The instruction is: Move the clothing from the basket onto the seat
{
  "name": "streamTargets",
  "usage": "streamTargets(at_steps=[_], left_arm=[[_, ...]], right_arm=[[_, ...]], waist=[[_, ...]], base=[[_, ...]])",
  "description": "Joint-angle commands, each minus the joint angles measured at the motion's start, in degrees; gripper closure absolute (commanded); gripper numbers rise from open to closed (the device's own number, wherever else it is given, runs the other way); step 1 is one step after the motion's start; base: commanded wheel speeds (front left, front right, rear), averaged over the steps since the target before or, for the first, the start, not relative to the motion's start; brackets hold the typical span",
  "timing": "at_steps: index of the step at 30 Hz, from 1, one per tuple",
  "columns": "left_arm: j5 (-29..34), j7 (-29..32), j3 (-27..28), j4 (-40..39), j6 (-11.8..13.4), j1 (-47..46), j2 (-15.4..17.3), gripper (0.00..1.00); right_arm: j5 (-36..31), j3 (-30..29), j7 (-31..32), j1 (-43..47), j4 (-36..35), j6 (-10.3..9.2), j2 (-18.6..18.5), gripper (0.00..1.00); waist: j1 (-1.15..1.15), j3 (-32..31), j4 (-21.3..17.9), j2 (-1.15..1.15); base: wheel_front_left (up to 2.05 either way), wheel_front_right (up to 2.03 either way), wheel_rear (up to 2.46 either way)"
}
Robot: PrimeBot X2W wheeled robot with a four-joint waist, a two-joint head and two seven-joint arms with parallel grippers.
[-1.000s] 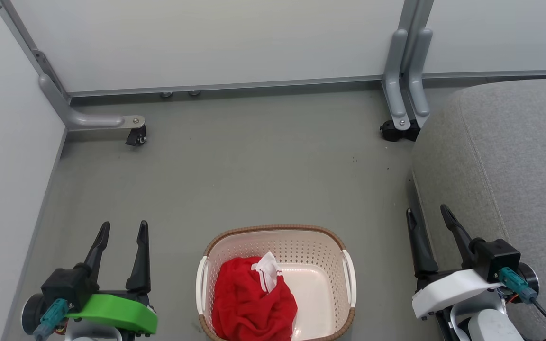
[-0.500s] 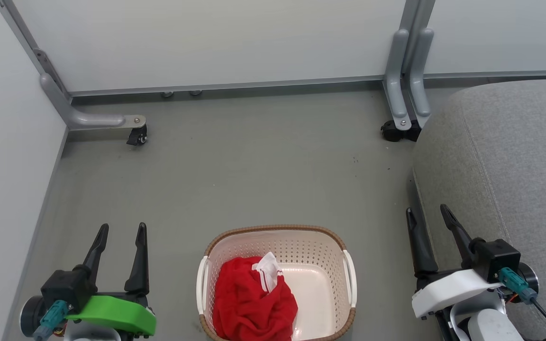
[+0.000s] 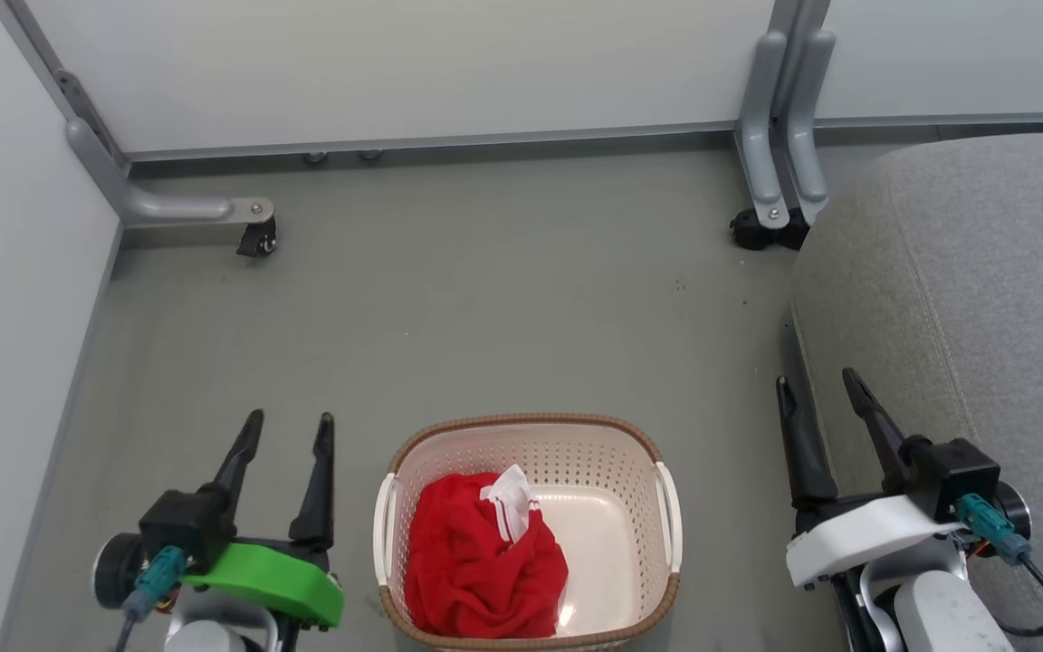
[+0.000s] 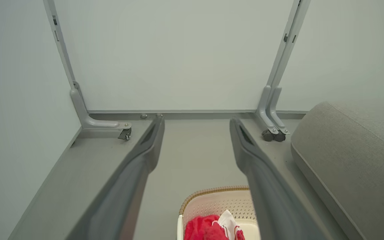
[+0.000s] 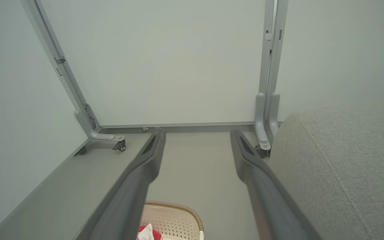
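Clothing (image 3: 483, 561) is seen bunched in the left half of the basket (image 3: 521, 422), just right of the left gripper (image 3: 291, 418), the nearer one, with the right gripper (image 3: 818, 378) parked beside the seat (image 3: 983, 299); both are spread apart and empty.

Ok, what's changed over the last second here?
The left end effector has slid sideways toward the basket, open and empty. The head camera tipped slightly, so the whole picture shifted. Nothing was gripped or released. The right end effector stays open by the seat, and the red clothing still lies in the basket.
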Motion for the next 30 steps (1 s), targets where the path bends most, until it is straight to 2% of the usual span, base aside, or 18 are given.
streamTargets(at_steps=[1,10,19,25,30], left_arm=[[0.29,-0.03,-1.47,1.43,-0.21,-1.90,-0.39,0.00],[-0.19,-0.04,-13.08,13.86,-0.20,-13.60,-1.76,0.00],[1.95,-0.02,-24.36,31.03,-0.19,-27.32,-3.03,0.00],[2.88,0.21,-30.25,41.40,-0.19,-35.46,-3.65,0.00],[0.88,2.00,-34.92,47.16,-0.19,-39.80,-4.01,0.00]], right_arm=[[0.04,0.04,0.11,-1.30,-0.60,0.00,-0.21,0.00],[-1.21,1.63,0.40,-7.71,-4.06,0.00,-0.20,0.00],[-2.27,2.32,0.39,-13.74,-8.28,0.00,-0.18,0.00],[-2.04,2.20,0.22,-16.34,-11.19,0.00,-0.15,0.00],[-1.58,2.33,0.06,-17.82,-13.26,0.00,-0.15,0.00]], waist=[[0.00,2.24,-0.22,0.00],[0.00,13.69,-2.31,0.00],[0.00,26.61,-4.78,0.00],[0.00,34.35,-6.53,0.00],[0.00,40.13,-7.91,0.00]], base=[[0.00,0.00,0.00],[0.00,0.00,0.00],[0.00,0.00,0.00],[0.00,0.00,0.00],[0.00,0.00,0.00]])
